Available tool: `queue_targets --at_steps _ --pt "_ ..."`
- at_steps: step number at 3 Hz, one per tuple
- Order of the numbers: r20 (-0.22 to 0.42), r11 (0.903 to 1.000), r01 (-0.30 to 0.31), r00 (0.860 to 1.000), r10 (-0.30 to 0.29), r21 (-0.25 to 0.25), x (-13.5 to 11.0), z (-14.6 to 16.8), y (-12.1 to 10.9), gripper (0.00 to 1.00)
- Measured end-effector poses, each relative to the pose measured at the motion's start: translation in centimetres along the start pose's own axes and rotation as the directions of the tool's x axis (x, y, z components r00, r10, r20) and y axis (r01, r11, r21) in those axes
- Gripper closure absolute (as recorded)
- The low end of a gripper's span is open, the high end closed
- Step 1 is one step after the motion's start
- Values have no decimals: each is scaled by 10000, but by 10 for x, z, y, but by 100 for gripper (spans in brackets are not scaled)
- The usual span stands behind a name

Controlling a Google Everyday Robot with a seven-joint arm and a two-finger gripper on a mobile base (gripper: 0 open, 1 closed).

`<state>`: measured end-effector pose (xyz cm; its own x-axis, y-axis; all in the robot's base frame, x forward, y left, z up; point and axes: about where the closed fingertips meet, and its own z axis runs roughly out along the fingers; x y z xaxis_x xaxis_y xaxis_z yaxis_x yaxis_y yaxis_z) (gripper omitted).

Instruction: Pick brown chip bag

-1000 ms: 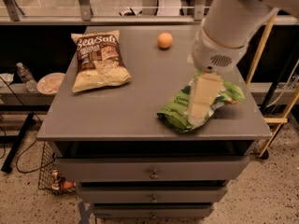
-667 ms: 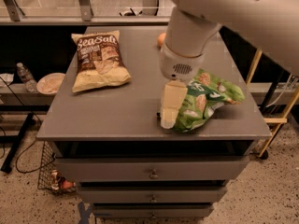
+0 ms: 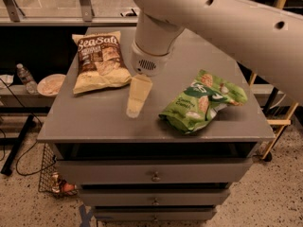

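Note:
The brown chip bag (image 3: 99,60) lies flat at the back left of the grey cabinet top (image 3: 94,122), with its dark "Sea Salt" panel facing up and its pale yellow part toward the front. My gripper (image 3: 134,108) hangs from the large white arm (image 3: 208,13) and points down over the middle of the top. It is just right of the bag's front corner and apart from it. It holds nothing that I can see.
A bright green snack bag (image 3: 203,100) lies crumpled at the front right of the top. A low shelf on the left holds a plate (image 3: 49,84) and a bottle (image 3: 26,77). Drawers (image 3: 154,174) are below the top, and a wire basket (image 3: 49,174) stands on the floor at left.
The arm has swung left, from over the green bag to the middle of the top near the brown bag. Both bags stay where they were.

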<state>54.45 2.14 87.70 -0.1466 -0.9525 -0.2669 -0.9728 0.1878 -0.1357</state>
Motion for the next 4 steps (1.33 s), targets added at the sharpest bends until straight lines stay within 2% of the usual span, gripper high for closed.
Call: queue_targets --at_steps 1,2,3,4 --pt "733 9960 -768 9946 732 463 -25 3 -23 0" --pt "752 9959 -784 9944 748 458 -25 4 -23 0" --pt "1565 9905 -1314 9799 1237 396 -30 10 -32 0" --pt "2148 9824 -1845 9610 1742 285 -40 21 -51 0"
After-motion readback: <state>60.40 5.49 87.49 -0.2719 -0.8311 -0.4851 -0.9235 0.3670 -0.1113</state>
